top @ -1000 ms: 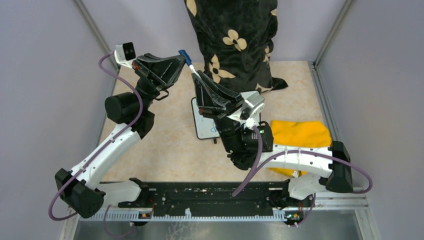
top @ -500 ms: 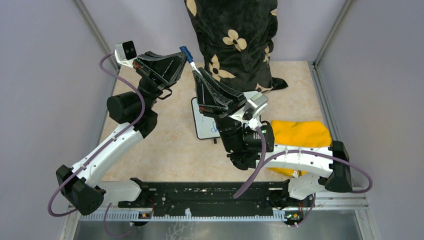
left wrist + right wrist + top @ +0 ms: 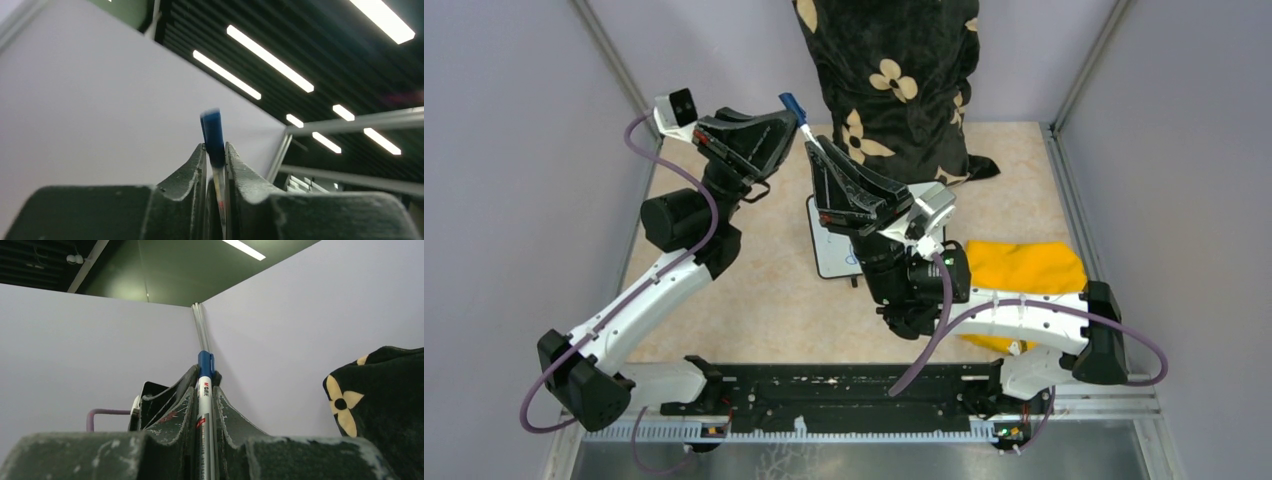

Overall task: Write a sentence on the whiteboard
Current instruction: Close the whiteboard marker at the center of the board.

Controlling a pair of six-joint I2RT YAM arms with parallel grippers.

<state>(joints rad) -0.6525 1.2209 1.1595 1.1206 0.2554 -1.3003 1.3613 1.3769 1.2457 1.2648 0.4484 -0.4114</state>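
Whiteboard lies flat on the beige table near its middle. Most of it is hidden under the right arm, with only its left strip and black frame showing. A short curl of blue writing peeks out at the arm's edge; the words cannot be read.

Both arms are raised above the board and meet at one marker. The right gripper has its fingers pressed against the white barrel, which the right wrist view shows standing straight up between them with the printed label facing the camera. The left gripper is opening around the blue cap at the marker's far end. In the left wrist view the cap sticks up from between the slightly parted fingers. The cap is seated on the barrel.

A yellow cloth lies just to the right of the board, partly under the right arm. A black fabric with pale flowers is draped at the far edge of the table
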